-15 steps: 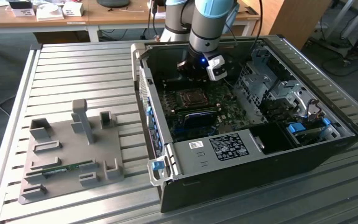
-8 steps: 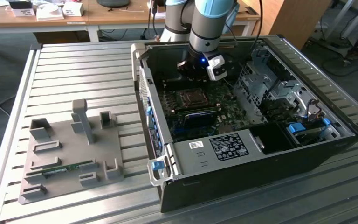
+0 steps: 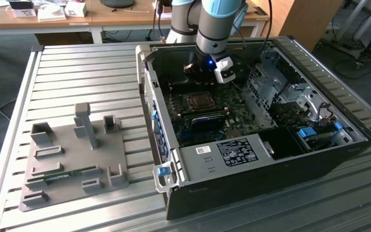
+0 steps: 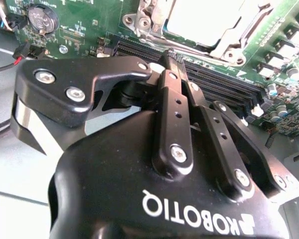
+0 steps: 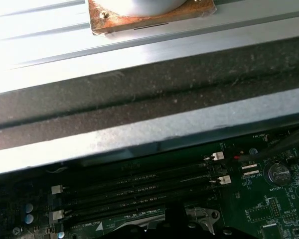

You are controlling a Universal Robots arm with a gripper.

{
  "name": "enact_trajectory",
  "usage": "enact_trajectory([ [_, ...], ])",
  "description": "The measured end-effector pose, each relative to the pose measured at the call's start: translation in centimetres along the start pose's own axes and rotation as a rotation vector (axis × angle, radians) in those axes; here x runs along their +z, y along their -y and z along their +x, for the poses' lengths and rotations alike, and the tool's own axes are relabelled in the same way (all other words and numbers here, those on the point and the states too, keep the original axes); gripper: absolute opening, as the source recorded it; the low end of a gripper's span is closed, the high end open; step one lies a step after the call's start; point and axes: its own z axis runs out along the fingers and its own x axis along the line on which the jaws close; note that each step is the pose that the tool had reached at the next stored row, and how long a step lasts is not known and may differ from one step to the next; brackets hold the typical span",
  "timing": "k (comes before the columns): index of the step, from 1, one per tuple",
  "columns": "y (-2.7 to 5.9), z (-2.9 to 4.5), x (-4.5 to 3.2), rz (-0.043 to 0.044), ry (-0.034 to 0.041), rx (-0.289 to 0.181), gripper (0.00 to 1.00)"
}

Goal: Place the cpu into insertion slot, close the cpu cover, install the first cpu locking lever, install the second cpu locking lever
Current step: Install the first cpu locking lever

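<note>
Gripper: black, fingers drawn together at the tips in the second wrist view, nothing seen between them; hangs inside the open computer case in the exterior view.
Fingers: two flat black bars meeting at a point just short of the memory slots.
Memory slots: long, black, lying directly past the fingertips; seen too in the first wrist view with white latches at the ends.
Cpu: pale metal top, seated in the insertion slot beyond the memory slots from the jaws.
Cpu cover: silver frame lying around the chip; whether fully down, cannot tell.
Insertion slot: square socket on the green board, just below the gripper in the exterior view.
Coin battery: round, silver, on the board off to one side of the jaws.
Computer case: black tower on its side, side panel off, drive bays on the far side from the fixture plate.
Surface: ribbed aluminium table under the case.
Fixture plate: grey, with upright blocks, well apart from the gripper, on the exterior view's left.
Room: wooden desks behind the table, grey floor beyond.
</note>
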Motion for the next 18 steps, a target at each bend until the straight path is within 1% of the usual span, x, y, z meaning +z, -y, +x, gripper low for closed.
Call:
enact_trajectory([
  [3, 0.0, 0.0, 0.0, 0.0003, 0.0, 0.0, 0.11],
  [4, -0.01, 0.0, 0.01, 0.0018, 0.0005, 0.0, 0.11],
  [8, -0.01, 0.0, 0.0, 0.0156, 0.0033, -0.002, 0.11],
  [9, 0.0, 0.0, 0.01, 0.0173, 0.0037, -0.002, 0.11],
  [15, 0.0, 0.0, 0.0, 0.0184, 0.0039, -0.002, 0.11],
  [16, -0.01, 0.0, 0.01, 0.0214, 0.0045, -0.002, 0.11],
  [18, -0.01, 0.0, 0.0, 0.0357, 0.0075, -0.003, 0.11],
])
